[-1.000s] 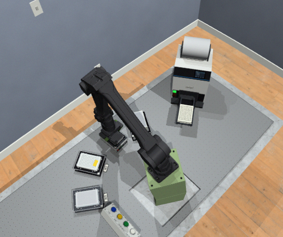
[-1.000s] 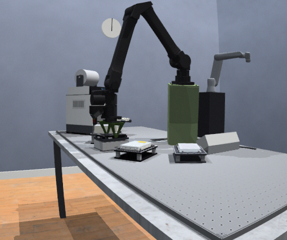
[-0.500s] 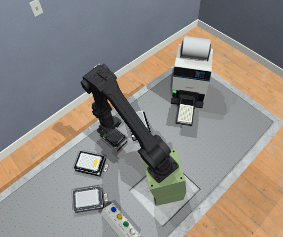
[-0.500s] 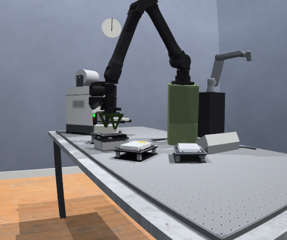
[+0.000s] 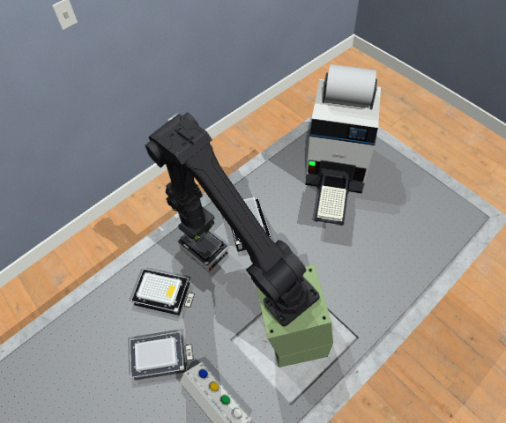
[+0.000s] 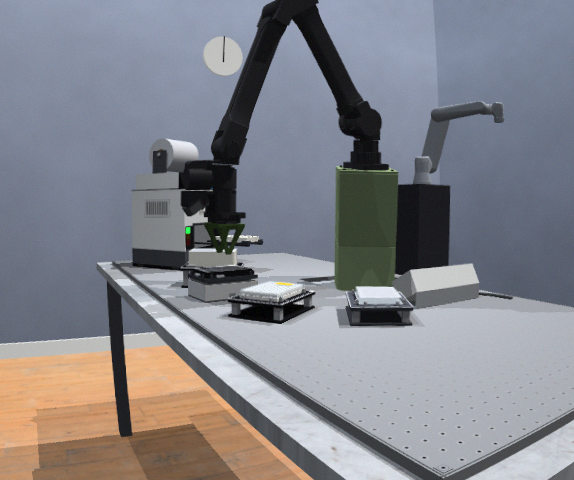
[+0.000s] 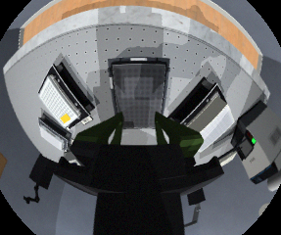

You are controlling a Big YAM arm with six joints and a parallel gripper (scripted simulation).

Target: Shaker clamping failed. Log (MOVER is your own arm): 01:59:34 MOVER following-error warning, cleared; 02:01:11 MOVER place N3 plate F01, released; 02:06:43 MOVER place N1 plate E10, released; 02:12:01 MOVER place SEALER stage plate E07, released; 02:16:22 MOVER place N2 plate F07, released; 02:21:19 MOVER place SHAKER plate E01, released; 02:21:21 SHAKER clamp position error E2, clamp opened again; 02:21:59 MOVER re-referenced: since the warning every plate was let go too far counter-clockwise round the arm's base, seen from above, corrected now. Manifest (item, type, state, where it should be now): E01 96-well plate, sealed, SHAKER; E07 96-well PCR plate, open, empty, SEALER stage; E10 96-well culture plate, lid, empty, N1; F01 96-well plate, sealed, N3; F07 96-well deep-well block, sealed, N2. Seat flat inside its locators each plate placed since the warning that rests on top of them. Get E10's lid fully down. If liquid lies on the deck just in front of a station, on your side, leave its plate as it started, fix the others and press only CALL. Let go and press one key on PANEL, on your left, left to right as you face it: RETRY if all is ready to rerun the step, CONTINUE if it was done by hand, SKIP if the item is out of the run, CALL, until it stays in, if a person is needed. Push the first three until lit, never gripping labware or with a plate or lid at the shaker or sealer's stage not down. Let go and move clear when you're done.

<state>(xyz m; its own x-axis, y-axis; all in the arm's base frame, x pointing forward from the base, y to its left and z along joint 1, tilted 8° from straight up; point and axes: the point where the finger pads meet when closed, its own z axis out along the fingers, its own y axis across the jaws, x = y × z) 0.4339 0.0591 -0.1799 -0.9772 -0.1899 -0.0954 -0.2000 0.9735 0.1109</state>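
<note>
My gripper (image 5: 196, 237) (image 6: 224, 252) (image 7: 138, 116) is partly open and empty, its tips just above the shaker (image 6: 209, 290). A dark plate (image 5: 209, 246) (image 7: 138, 93) lies on the shaker; its seating is unclear. A white plate with a yellow patch (image 5: 155, 285) (image 6: 264, 291) (image 7: 57, 98) and a pale plate (image 5: 155, 353) (image 6: 377, 295) (image 7: 53, 135) sit on raised nests. A cream plate (image 5: 331, 202) is on the sealer's stage. A tall block (image 6: 212, 256) (image 7: 213, 117) stands on the nest behind the arm. The panel (image 5: 208, 401) (image 6: 445, 285) has blue, amber, green and white keys.
The sealer (image 5: 339, 151) (image 6: 158, 227) (image 7: 267, 142) with its film roll stands beyond the shaker, showing a green light. My green pedestal (image 5: 296, 338) (image 6: 366, 227) stands beside the panel. The arm's links cross over the block's nest in the top view.
</note>
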